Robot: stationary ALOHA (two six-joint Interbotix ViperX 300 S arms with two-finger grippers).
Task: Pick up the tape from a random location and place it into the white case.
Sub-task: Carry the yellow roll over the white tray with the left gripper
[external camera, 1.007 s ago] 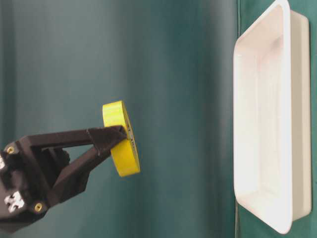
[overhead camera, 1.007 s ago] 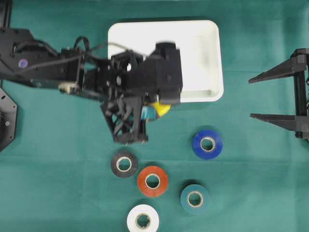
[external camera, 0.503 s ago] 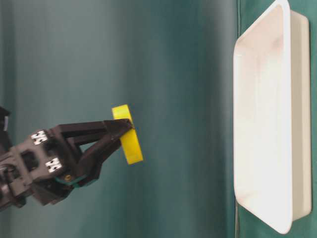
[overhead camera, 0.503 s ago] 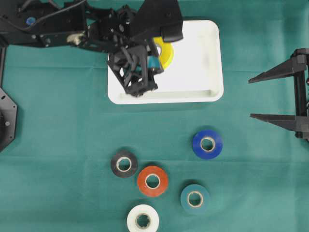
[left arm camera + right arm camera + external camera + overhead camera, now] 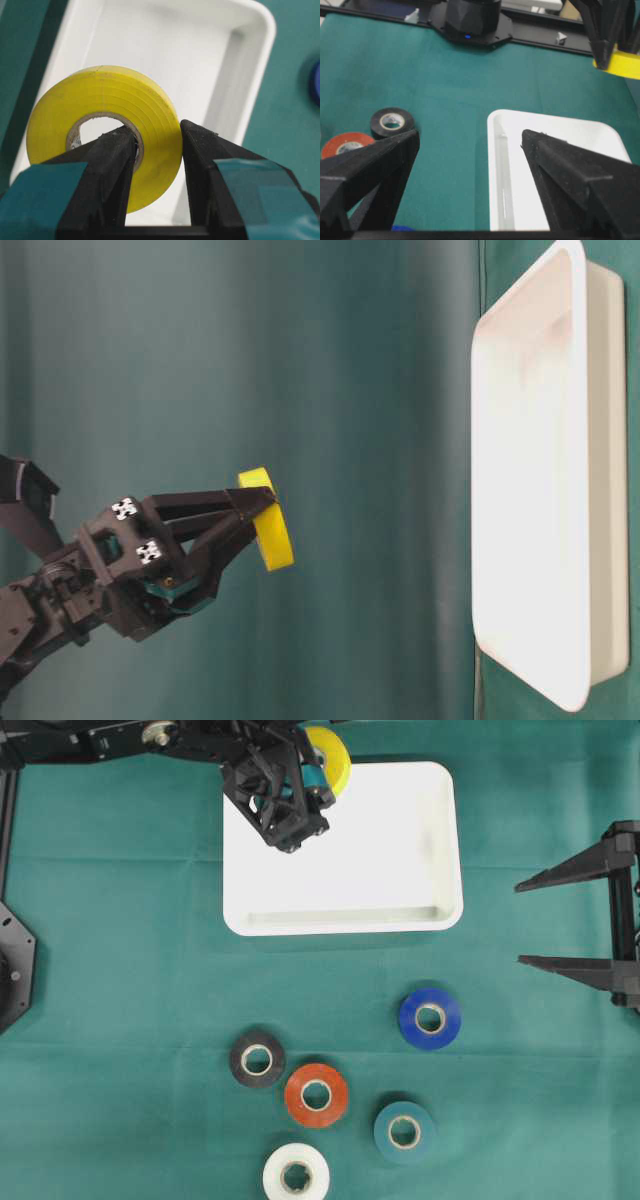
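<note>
A yellow tape roll hangs in the air over the far left part of the white case. My left gripper is shut on it, one finger through the hole and the other against the outer wall. In the table-level view the roll stands well clear of the case. The left wrist view shows the case's bare floor behind the roll. My right gripper stands open at the right edge, holding nothing, with the case's near corner between its fingers in its wrist view.
Several other tape rolls lie on the green cloth in front of the case: blue, black, orange-red, teal and white. The left arm stretches along the far left edge.
My left gripper carried the yellow roll from in front of the case's near edge across the case to its far left part. The right gripper stayed still.
</note>
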